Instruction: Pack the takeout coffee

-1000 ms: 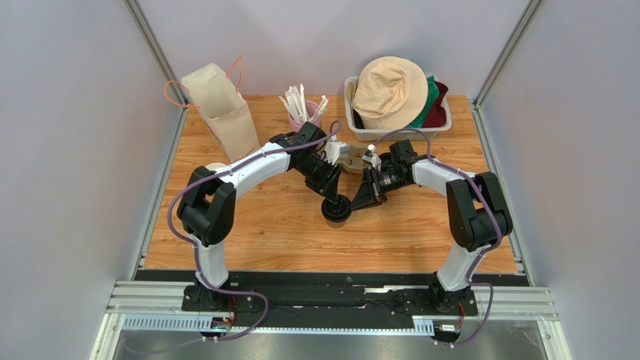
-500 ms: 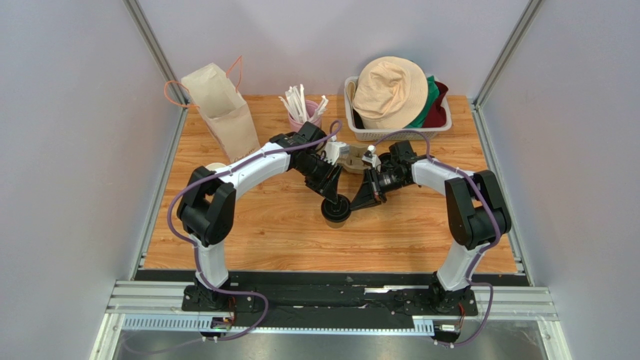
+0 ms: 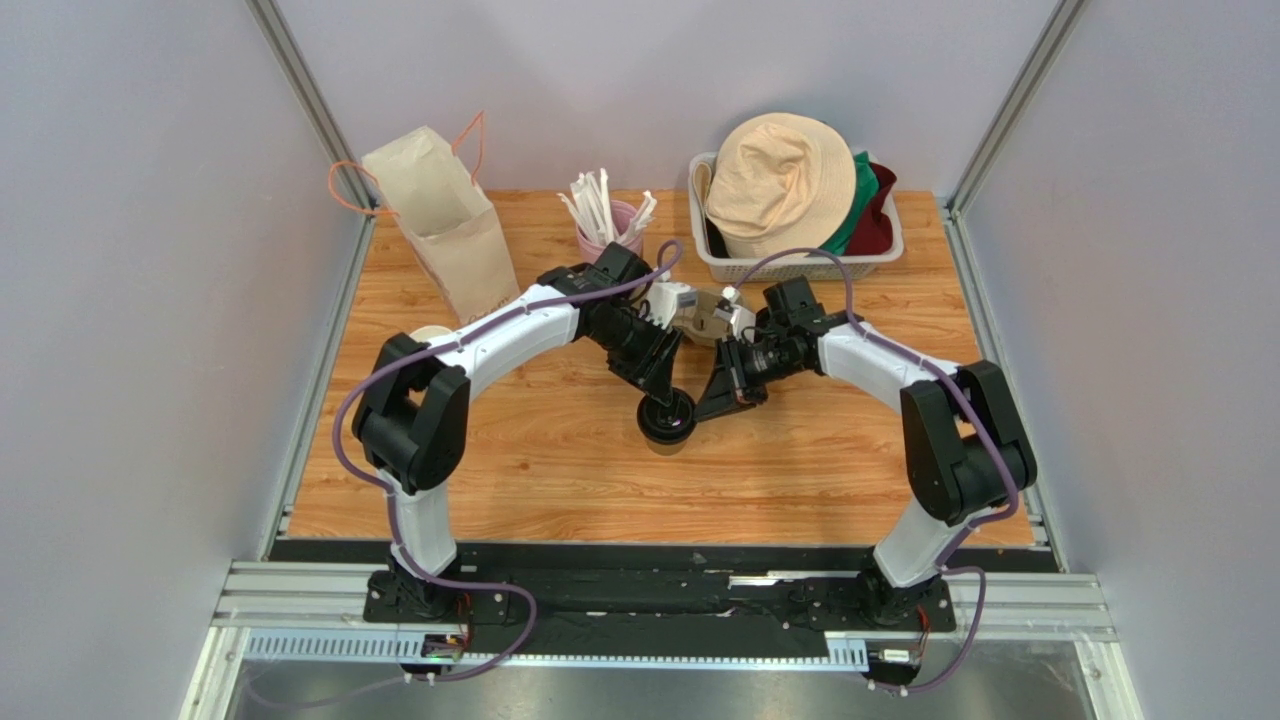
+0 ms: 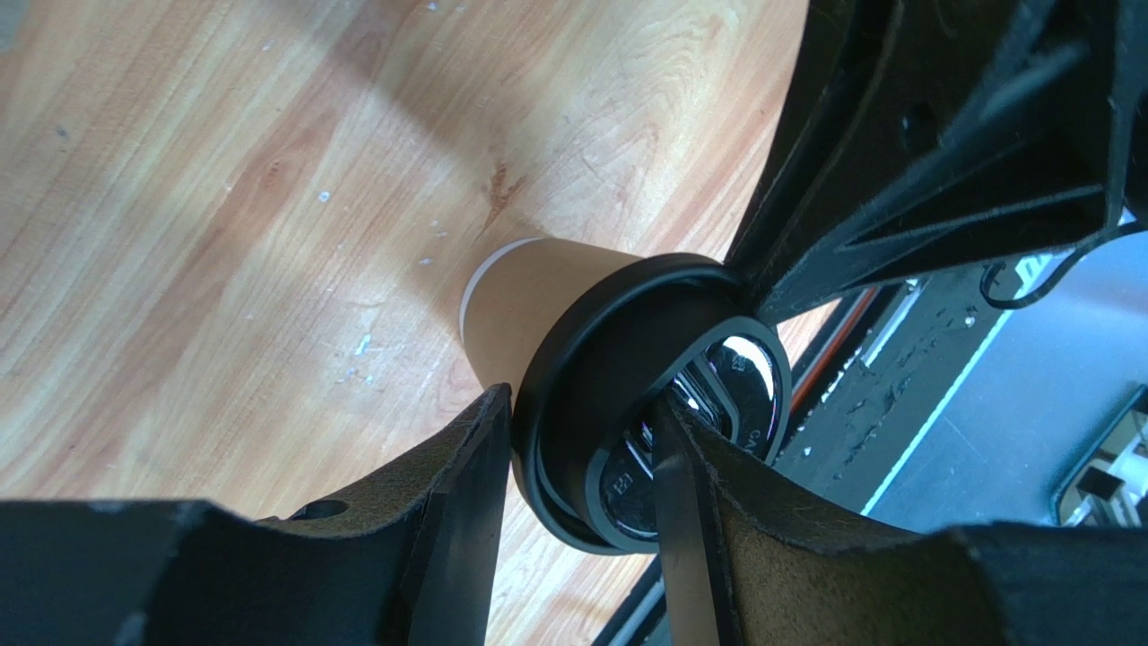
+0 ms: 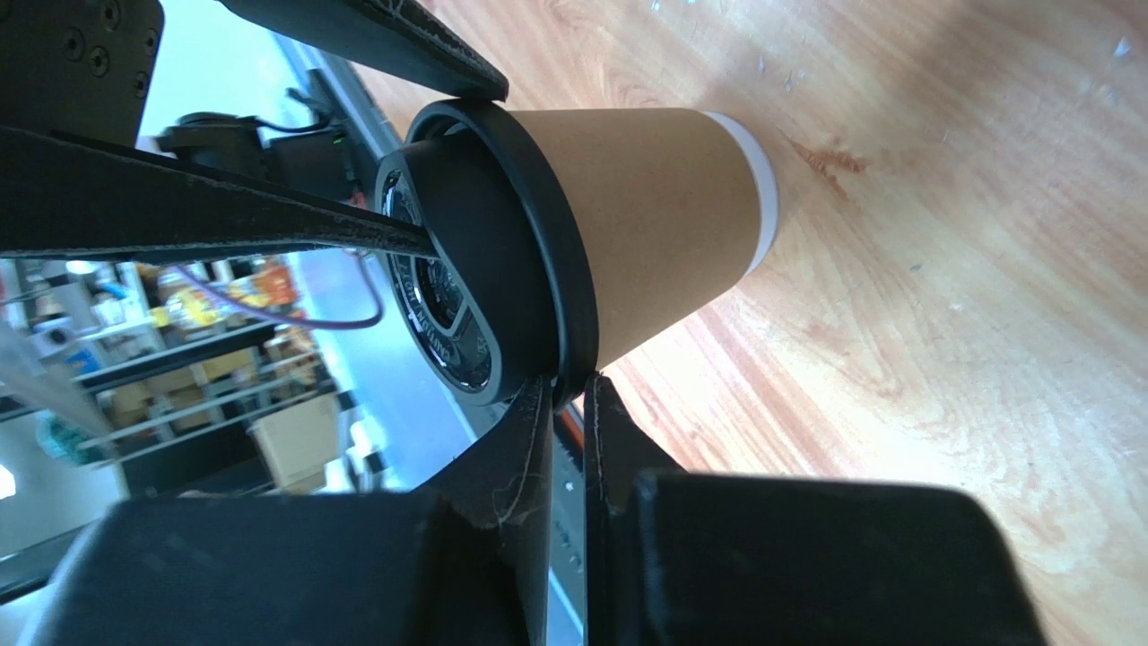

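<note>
Black left gripper (image 4: 577,438) grips the lid (image 4: 607,337) of the cup (image 4: 519,303), one finger on each side of its rim. Right gripper (image 5: 566,401), almost closed, pinches the same rim from the other side. Cup is upright between them, over the wooden table (image 4: 202,202).

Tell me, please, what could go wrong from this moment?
1. The right claw pinches only the rim of the lid; a pull might pop it off the cup.
2. The left claw also grips at the lid, not the cup's wall, so a lift may leave the cup behind.
3. Both claws crowd one small lid and could knock together.
</note>
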You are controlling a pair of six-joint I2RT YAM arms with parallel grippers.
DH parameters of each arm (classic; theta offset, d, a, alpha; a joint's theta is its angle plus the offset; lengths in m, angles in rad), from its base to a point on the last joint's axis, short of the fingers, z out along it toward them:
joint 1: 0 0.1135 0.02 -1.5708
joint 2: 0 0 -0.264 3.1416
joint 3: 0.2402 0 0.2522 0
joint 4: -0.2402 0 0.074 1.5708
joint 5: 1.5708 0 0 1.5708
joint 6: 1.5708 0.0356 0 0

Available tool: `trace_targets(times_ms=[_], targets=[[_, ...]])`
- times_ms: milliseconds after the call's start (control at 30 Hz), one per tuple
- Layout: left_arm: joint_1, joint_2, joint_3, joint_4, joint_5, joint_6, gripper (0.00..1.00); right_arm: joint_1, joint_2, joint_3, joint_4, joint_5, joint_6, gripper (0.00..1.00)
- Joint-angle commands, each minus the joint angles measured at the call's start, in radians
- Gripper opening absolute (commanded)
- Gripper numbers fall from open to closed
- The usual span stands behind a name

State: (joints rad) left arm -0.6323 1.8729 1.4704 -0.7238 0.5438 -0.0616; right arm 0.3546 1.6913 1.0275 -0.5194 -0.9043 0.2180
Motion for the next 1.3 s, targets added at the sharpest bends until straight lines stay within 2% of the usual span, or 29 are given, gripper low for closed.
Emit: trace_targets(times_ms=[0,67,233,400,633,867,967,1133,1267], targets=[[0.005,0.019,-0.038,-0.016,-0.173,0.06,0.5,0.056,0.01,-0.018,0.052,0.304,-0.075,0.0],[0.005,0.017,-0.036,-0.017,-0.171,0.06,0.5,0.057,0.004,-0.003,0.039,0.308,-0.081,0.0],[0.005,0.015,-0.035,-0.016,-0.17,0.06,0.5,0.032,-0.065,0.035,-0.001,0.245,-0.115,0.08],[0.005,0.015,-0.035,-0.019,-0.17,0.06,0.5,-0.016,-0.134,0.098,-0.048,0.114,-0.135,0.25],[0.005,0.009,-0.025,-0.019,-0.165,0.082,0.51,-0.034,-0.15,0.137,-0.091,0.059,-0.167,0.4],[0.013,-0.009,0.051,-0.055,-0.11,0.098,0.77,-0.032,-0.125,0.129,-0.091,0.05,-0.172,0.42],[0.02,-0.024,0.071,-0.063,-0.087,0.106,0.83,-0.028,-0.128,0.12,-0.079,0.068,-0.166,0.42],[0.032,-0.055,0.116,-0.065,-0.027,0.123,0.89,-0.029,-0.13,0.115,-0.067,0.094,-0.166,0.42],[0.039,-0.086,0.133,-0.068,0.042,0.137,0.9,-0.017,-0.133,0.124,-0.064,0.136,-0.167,0.43]])
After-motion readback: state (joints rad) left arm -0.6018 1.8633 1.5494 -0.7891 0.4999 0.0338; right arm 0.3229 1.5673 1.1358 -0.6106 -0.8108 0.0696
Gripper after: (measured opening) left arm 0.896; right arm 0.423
